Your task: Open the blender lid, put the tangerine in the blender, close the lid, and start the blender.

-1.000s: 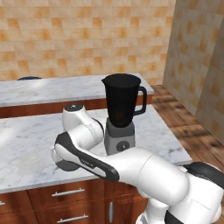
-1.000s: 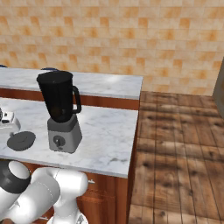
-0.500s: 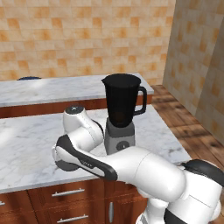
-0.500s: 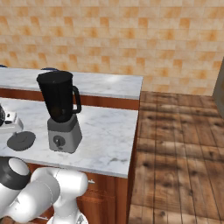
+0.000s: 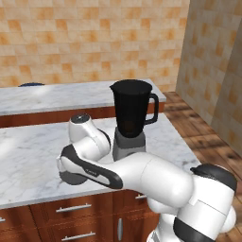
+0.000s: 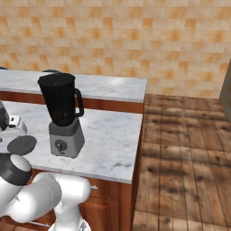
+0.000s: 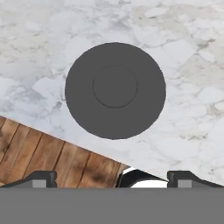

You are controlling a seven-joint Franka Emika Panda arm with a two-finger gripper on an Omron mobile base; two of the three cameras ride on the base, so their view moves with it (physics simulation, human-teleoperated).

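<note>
Start at the left of your right base view: the blender lid (image 6: 21, 144) lies flat on the white marble bench (image 6: 108, 140), close to the bench's front edge and apart from the blender (image 6: 63, 115), which stands upright to its right. Your gripper (image 7: 111, 177) hangs above the lid; in the hand view you look straight down on the dark disc (image 7: 115, 90) with its raised centre ring, and nothing touches it. The two finger tips (image 7: 41, 178) sit wide apart at the bottom of that view, so your jaws are spread and hold nothing. Just below the lid in the hand view the marble ends and the wooden floor shows, so you are working right at the bench edge.

The jar's top is uncovered in both base views; in the left base view the blender (image 5: 132, 118) stands behind the arm (image 5: 118, 170), handle to the right. I cannot make out the tangerine.

A second, higher marble counter (image 6: 90, 85) runs behind the bench under the tan tiled wall (image 6: 117, 40). To the right of the blender the bench is bare marble up to its right edge, and beyond that lies wooden floor (image 6: 185, 158).
</note>
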